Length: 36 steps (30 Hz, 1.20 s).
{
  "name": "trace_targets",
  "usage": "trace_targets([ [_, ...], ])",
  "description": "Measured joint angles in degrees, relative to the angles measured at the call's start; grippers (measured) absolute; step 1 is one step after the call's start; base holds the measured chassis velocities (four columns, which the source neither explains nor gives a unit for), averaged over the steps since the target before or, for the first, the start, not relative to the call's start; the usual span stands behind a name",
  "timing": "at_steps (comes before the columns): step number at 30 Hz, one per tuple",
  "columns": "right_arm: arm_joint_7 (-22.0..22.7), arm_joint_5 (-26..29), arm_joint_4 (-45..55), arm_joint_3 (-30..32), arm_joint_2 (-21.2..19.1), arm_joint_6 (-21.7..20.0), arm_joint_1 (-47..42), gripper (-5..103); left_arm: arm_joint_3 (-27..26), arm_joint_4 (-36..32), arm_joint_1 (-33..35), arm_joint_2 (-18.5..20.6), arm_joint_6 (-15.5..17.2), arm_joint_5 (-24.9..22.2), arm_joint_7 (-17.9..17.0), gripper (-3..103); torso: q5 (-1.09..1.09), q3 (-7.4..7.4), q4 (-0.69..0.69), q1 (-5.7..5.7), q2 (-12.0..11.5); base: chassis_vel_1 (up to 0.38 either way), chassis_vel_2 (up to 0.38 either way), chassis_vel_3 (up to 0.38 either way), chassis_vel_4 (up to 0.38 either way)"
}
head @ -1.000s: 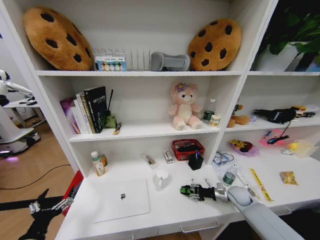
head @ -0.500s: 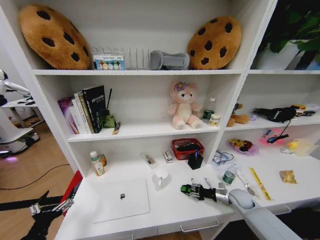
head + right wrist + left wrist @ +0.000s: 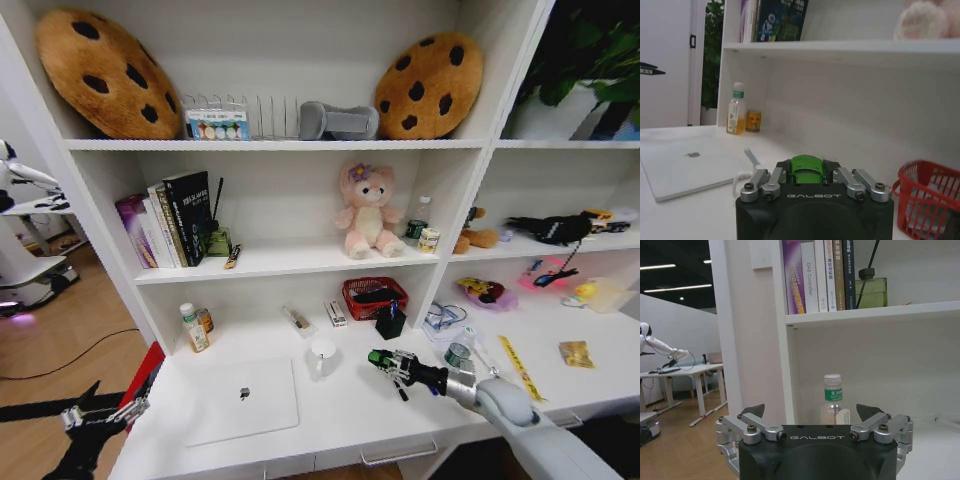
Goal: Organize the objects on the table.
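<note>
My right gripper (image 3: pixel 381 359) clamped a green toy (image 3: pixel 807 164) above the tabletop (image 3: pixel 340 410), between a white cup (image 3: pixel 322 352) and a red basket (image 3: pixel 375 297). The laptop (image 3: pixel 245 398) lay flat nearby. My left gripper (image 3: pixel 815 415) hung spread wide beside the tabletop's left end.

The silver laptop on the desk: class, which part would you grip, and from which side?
Likely the front edge of the laptop, approached from the robot's side. It lies closed and flat, so only its thin edges offer a hold, and that edge sits nearest the desk front.

bare table (image 3: pixel 340 415) before laptop (image 3: pixel 245 398), red basket (image 3: pixel 375 297) off to the right
</note>
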Motion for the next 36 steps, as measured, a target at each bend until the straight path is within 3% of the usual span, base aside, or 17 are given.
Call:
trace_targets([
  [5,1.5,3.3,4.2,3.9,-1.4,0.1,-1.0,34,0.2,-0.5,0.2,0.0,0.0,0.1,0.0,103,0.02,0.0,-0.01,0.0,0.0,0.0,0.0,0.0,0.0],
  [11,4.7,9.4,10.6,8.1,-3.3,-1.9,1.3,34,0.0,-1.1,0.6,-0.1,-0.1,0.3,0.1,99,0.0,0.0,0.01,0.0,0.0,0.0,0.0,0.0,0.0],
  [17,6.4,13.1,12.5,7.7,-3.9,-3.7,6.0,34,0.3,-1.3,0.8,-0.5,-0.2,0.8,0.2,99,0.0,0.0,-0.01,0.0,0.0,0.0,0.0,0.0,0.0],
  [26,10.4,15.6,5.9,-3.2,-3.0,-9.9,24.3,34,0.9,-1.0,1.0,-1.1,-0.3,2.5,0.3,99,0.01,0.01,0.01,0.0,0.0,0.0,0.0,0.0,0.0],
  [29,13.7,17.5,3.5,-10.9,-1.6,-14.3,33.7,34,1.1,-0.5,1.0,-1.8,-0.4,3.2,0.5,99,0.01,0.01,-0.01,0.0,0.0,0.0,0.0,0.0,0.0],
  [33,16.9,18.5,2.3,-16.4,-0.2,-16.9,40.2,34,1.1,-0.2,0.8,-2.4,-0.6,3.5,0.6,99,0.0,0.01,0.02,0.01,0.0,0.0,0.0,0.0,0.0],
  [35,22.1,18.5,0.2,-23.1,1.8,-21.7,47.1,34,1.1,-0.1,0.6,-3.0,-0.7,3.7,0.6,99,0.01,0.01,0.01,0.0,0.0,0.0,0.0,0.0,0.0],
  [36,22.1,18.5,0.2,-23.1,1.8,-21.7,47.1,34,1.1,-0.1,0.6,-3.0,-0.7,3.7,0.6,99,0.01,0.01,0.01,0.0,0.0,0.0,0.0,0.0,0.0],
])
